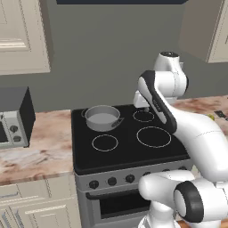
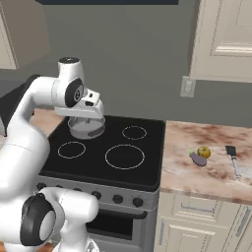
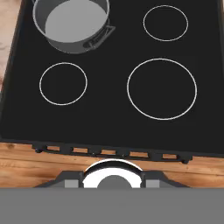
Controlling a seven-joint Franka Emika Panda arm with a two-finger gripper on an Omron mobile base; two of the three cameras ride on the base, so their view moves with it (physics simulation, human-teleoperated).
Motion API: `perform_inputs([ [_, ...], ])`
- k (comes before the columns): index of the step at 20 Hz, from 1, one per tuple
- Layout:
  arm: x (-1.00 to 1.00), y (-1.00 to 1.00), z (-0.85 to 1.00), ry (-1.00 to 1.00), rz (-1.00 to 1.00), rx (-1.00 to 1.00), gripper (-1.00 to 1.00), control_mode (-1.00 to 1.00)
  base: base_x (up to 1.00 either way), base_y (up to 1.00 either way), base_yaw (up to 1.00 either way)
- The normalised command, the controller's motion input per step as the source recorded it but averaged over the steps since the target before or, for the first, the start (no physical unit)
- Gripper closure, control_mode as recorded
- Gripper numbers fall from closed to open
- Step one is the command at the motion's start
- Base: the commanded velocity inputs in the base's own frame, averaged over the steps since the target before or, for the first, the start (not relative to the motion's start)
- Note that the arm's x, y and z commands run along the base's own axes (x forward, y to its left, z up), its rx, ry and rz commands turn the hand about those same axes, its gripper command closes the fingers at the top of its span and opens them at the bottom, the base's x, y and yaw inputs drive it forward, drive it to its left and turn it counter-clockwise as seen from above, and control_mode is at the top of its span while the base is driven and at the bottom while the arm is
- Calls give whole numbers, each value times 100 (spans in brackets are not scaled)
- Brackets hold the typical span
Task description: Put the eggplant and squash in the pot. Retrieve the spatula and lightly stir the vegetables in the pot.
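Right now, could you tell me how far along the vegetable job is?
Nothing is done yet. The pot on the stove's back burner is empty. The eggplant, squash and spatula lie on the counter right of the stove. The arm is above the stove, carrying nothing visible. Both vegetables and the stirring remain.

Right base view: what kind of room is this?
A rendered home kitchen, by the look of it. A black four-ring stove with an oven door below sits between cream cabinets, a grey pot stands on its back burner, and a marbled counter carries an eggplant, a squash and a spatula.
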Motion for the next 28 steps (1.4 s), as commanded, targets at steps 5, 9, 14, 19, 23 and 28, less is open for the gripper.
perform_inputs([
  [5, 0, 0, -20, 16, -1, 0, -100, -100, 0, 0, 0],
  [9, 24, 0, -46, 37, 0, -3, -100, -100, 0, 0, 0],
  [14, 7, -49, -23, -1, 2, 2, -100, -100, 0, 0, 0],
  [19, 1, -96, -9, -16, 4, 6, -100, -100, 0, 0, 0],
  [23, -9, -83, -21, -21, 0, -3, -100, -100, 0, 0, 0],
  [28, -4, -50, 0, -16, 1, -14, -100, -100, 0, 0, 0],
])
